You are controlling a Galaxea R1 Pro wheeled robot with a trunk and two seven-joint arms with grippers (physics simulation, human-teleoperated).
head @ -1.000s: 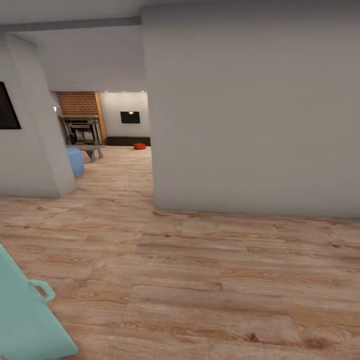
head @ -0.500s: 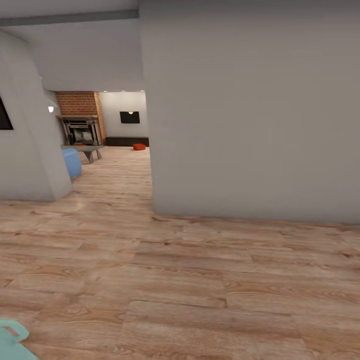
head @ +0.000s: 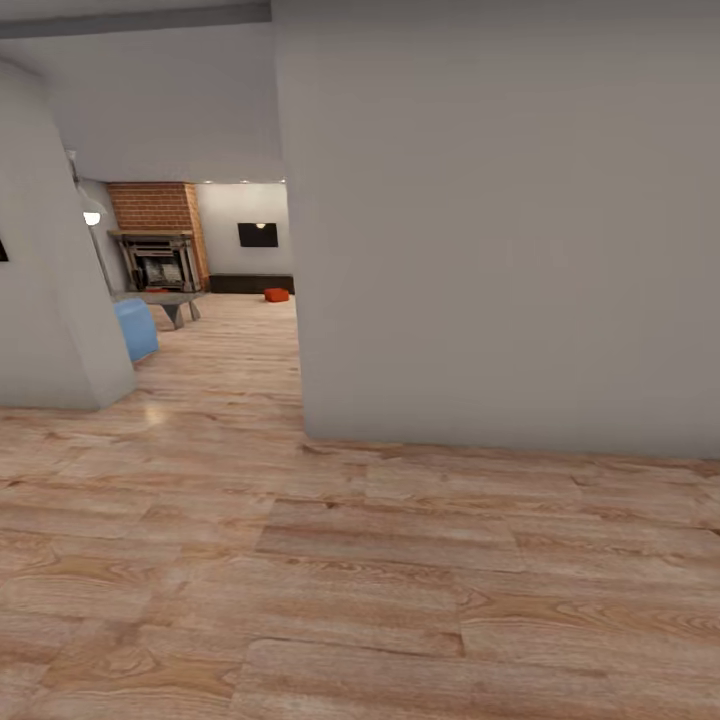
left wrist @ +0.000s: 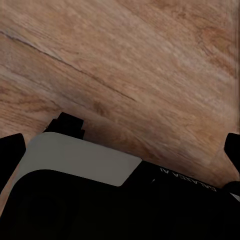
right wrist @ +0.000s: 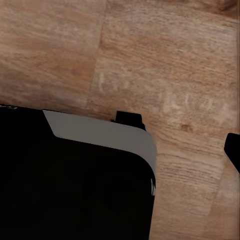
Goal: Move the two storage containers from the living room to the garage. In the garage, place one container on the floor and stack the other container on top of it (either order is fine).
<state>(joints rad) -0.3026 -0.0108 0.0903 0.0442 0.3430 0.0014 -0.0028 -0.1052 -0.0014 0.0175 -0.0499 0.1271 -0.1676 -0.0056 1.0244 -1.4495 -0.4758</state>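
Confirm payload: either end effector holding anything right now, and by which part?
Nothing held. In both wrist views the fingertips sit far apart with bare wood-plank floor between them. One storage container sits on the far living room floor.

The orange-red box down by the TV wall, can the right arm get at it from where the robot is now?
Probably not. The orange-red box sits far off across the wood-plank floor; the right wrist view faces floor planks beside the robot's base.

Orange-red storage container [head: 277, 294] far down wood-plank hallway [head: 350, 560].

Soft, even indoor light; slight blur.
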